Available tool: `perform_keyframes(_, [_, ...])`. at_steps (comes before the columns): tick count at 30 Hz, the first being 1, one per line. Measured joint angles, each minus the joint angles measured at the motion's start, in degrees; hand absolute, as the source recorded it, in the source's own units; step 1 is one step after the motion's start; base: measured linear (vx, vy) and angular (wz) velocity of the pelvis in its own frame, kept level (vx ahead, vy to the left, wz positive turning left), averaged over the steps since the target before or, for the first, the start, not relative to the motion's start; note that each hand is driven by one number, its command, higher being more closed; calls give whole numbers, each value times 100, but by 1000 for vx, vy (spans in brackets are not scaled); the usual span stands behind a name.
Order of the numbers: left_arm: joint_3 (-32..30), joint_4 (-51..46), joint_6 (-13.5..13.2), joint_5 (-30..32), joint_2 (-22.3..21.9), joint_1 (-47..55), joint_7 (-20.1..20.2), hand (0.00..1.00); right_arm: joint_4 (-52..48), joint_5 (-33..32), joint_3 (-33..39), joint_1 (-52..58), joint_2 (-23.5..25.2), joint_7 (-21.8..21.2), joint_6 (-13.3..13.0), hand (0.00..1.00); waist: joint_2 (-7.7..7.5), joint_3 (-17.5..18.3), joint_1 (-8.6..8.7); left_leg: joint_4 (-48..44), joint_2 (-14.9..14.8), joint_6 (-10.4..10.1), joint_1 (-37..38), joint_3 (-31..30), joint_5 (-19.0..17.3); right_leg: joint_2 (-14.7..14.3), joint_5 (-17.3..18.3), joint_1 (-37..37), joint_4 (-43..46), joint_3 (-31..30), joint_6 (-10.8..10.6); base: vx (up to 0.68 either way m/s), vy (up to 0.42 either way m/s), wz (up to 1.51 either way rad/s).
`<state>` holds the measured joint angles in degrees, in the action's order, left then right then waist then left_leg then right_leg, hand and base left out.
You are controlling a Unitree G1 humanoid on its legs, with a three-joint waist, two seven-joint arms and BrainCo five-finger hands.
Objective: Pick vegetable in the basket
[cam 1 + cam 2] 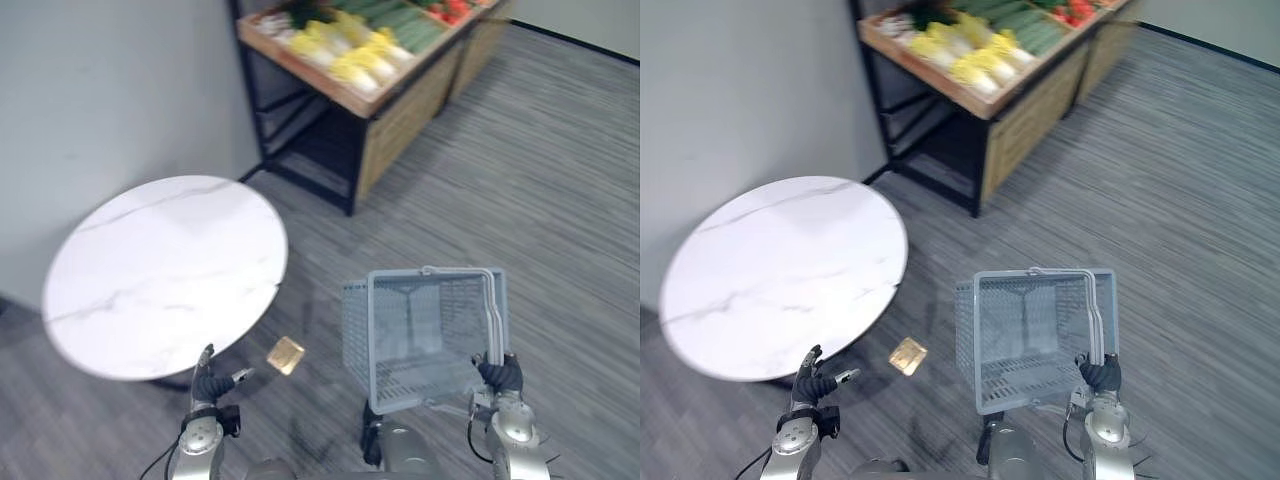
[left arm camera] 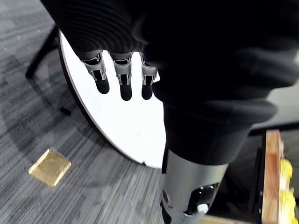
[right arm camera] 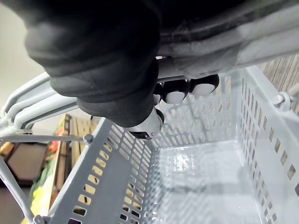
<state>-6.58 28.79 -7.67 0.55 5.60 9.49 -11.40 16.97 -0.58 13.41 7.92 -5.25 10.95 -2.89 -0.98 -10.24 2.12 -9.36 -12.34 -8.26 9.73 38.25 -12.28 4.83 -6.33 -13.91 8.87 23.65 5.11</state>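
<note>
**Grey basket empty, vegetables well away**

Right hand has its fingers curled round the handles, and there is nothing inside the basket. Left hand hangs free, fingers straight, beside the table. Vegetables lie on the far stand. Risk, I'd judge: the tilted basket swings on the walk over and clips the stand.

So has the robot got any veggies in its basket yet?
Not yet. Done: the right robot hand is curled round the handle of the basket. The basket is empty, and the left robot hand is open, holding nothing. Left: reach the vegetables on the far stand and put one in.
</note>
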Motion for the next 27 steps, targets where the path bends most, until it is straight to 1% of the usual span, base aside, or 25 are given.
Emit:
perform_keyframes(2, [90, 57, 2, 0, -43, -76, 10, 0, -1, 14, -13, 0, -40, -3, 0, 100, 130, -5, 108, -23, -92, -55, 90, 55, 46, -132, 105, -22, 94, -200, -68, 236, -132, -84])
perform_keyframes(3, [159, 108, 0, -2, -48, -225, 15, 0, -1, 10, 2, 33, -38, 2, 5, 100, 151, -21, 206, -301, -220, -54, 98, 66, 51, -187, 323, -42, 338, -222, -95, 212, -88, -37])
perform_keyframes(4, [187, 131, 2, -4, -49, -290, 15, 0, -1, 6, -4, 54, -38, -1, 5, 100, 147, -19, 233, -599, -321, -52, 105, 51, 51, -201, 430, -16, 442, -275, -95, 233, -84, -38])
perform_keyframes(5, [233, 134, 0, -6, -70, -361, 19, 0, -1, 5, -16, 87, -48, -7, 9, 100, 156, -30, 232, -1392, -609, 29, 24, -11, 96, -283, 596, 143, 524, -387, -52, 204, -71, -47])
perform_keyframes(6, [262, 142, -2, -6, -77, -385, 21, 0, -1, 3, -29, 127, -49, -6, 14, 100, 184, -47, 214, -2197, -904, 333, -136, -166, 259, -398, 677, 353, 480, -495, -16, 408, -132, -94])
perform_keyframes(7, [248, 163, -11, -24, -75, -288, 13, 0, -14, -44, -100, 174, -69, 4, 15, 100, 255, -80, 136, -3796, -1354, 1357, -592, -781, 1072, -596, 919, 803, 379, -849, 143, 412, -51, -135])
perform_keyframes(8, [263, 186, -11, -53, -109, -146, 12, 0, -88, -87, -209, 120, -160, 27, 15, 100, 334, -112, 19, -4668, -1191, 979, -1170, -1556, 587, -723, 1100, 962, 399, -1218, 222, 486, 21, -141])
perform_keyframes(9, [261, 204, -8, -61, -107, -134, 10, 0, -95, -114, -236, 73, -180, 34, 15, 100, 351, -140, -8, -4812, -1014, 962, -1418, -1787, 392, -727, 1166, 1035, 404, -1361, 274, 370, 131, -137])
perform_keyframes(10, [261, 227, 1, -111, -82, 1, 12, 0, -96, -136, -310, -25, -181, 26, 14, 100, 286, -204, -98, -4733, -565, 989, -1813, -2123, 29, -667, 1278, 1172, 435, -1672, 301, 388, 123, -129])
perform_keyframes(11, [268, 224, 1, -117, -83, 142, 13, 0, -118, -160, -392, -92, -192, 14, 14, 100, 215, -248, -210, -4320, -197, 949, -2140, -2266, -144, -583, 1381, 1324, 431, -1979, 225, 329, 110, -137])
perform_keyframes(13, [278, 207, 0, -126, -97, 314, 13, 0, -160, -160, -476, -149, -230, 13, 13, 100, 256, -277, -321, -3415, 191, 871, -2532, -2515, -119, -522, 1510, 1530, 390, -2269, 130, 278, 138, -92])
perform_keyframes(14, [276, 195, 1, -162, -100, 377, 12, 0, -158, -161, -548, -212, -283, 14, 12, 100, 289, -279, -361, -2405, 478, 590, -2753, -2753, 56, -462, 1651, 1603, 390, -2437, 35, 357, 241, -88])
perform_keyframes(15, [262, 78, 0, -220, -116, 444, 4, 0, -152, -160, -643, -293, -369, 16, 8, 100, 378, -263, -483, -1229, 584, 178, -2820, -2969, 315, -481, 1772, 1669, 375, -2690, -106, 370, 268, -99])
perform_keyframes(16, [246, -1, -4, -220, -138, 494, -7, 0, -142, -160, -678, -334, -441, 18, 11, 100, 490, -238, -546, -813, 562, 74, -2831, -3043, 361, -567, 1833, 1722, 338, -2842, -166, 446, 329, -114])
perform_keyframes(17, [232, -51, -13, -220, -144, 545, -23, 0, -32, -159, -768, -405, -470, 15, 13, 100, 620, -208, -679, -873, 478, 128, -2821, -3071, 788, -665, 1897, 1873, 263, -3049, -266, 544, 375, -105])
perform_keyframes(18, [173, -85, -13, -219, -124, 577, -34, 0, 95, -159, -847, -427, -378, 8, 81, 100, 377, -94, -764, -1059, 731, 322, -2843, -3000, 804, -414, 2027, 1951, 171, -3240, -333, 713, 445, -79])
perform_keyframes(19, [85, -163, -16, -219, -109, 593, -18, 0, 97, -154, -905, -381, -372, -19, 82, 100, 118, 44, -749, -1156, 1005, 599, -2892, -2970, 658, -91, 2229, 1928, 320, -3317, -595, 611, 345, -38])
perform_keyframes(20, [71, -179, -16, -219, -121, 584, -16, 0, 105, -149, -901, -370, -367, -29, 85, 100, 4, 98, -743, -1172, 1143, 726, -2880, -2873, 584, 50, 2365, 1803, 622, -3341, -791, 593, 286, -17])
perform_keyframes(21, [68, -178, -14, -218, -157, 543, -15, 0, 163, -119, -891, -385, -370, -100, 85, 100, -104, 117, -737, -1170, 1338, 997, -2733, -2717, 408, 177, 2506, 1426, 1665, -3422, -1163, 553, 239, -11])
perform_keyframes(22, [86, -175, -8, -220, -189, 550, -6, 0, 266, -78, -895, -386, -341, -124, 98, 100, -112, 109, -638, -1142, 1497, 1198, -2425, -2693, 262, 176, 2249, 1103, 2919, -3514, -1923, 638, 272, -2])
perform_keyframes(23, [92, -175, -5, -220, -176, 561, -8, 0, 343, -54, -904, -387, -272, -126, 104, 100, -113, 93, -595, -1100, 1567, 1270, -2116, -2701, 123, 173, 1925, 883, 3713, -3516, -2110, 647, 241, 0])
perform_keyframes(24, [145, -178, 0, -219, -116, 546, -29, 0, 469, -31, -948, -385, -200, -125, 111, 100, -113, 69, -577, -1016, 1619, 1356, -1622, -2699, -36, 222, 1858, 606, 4783, -3309, -2059, 434, 155, -9])
perform_keyframes(25, [173, -180, 1, -219, -99, 547, -33, 0, 500, -29, -986, -383, -193, -123, 134, 100, -88, 53, -573, -943, 1622, 1411, -1355, -2699, -114, 267, 1899, 499, 5111, -3087, -1870, 542, 138, -18])
perform_keyframes(26, [205, -188, 0, -220, -81, 520, -73, 0, 526, -22, -1051, -389, -195, -123, 139, 100, -46, 49, -548, -715, 1622, 1462, -905, -2711, -206, 427, 2086, 244, 5328, -2525, -1285, 417, 87, -13])
perform_keyframes(27, [202, -205, 0, -224, -77, 488, -117, 0, 522, 2, -1089, -422, -196, -125, 138, 100, -30, 41, -545, -568, 1621, 1493, -717, -2717, -229, 469, 2183, 69, 5284, -2285, -1072, 728, 111, -7])
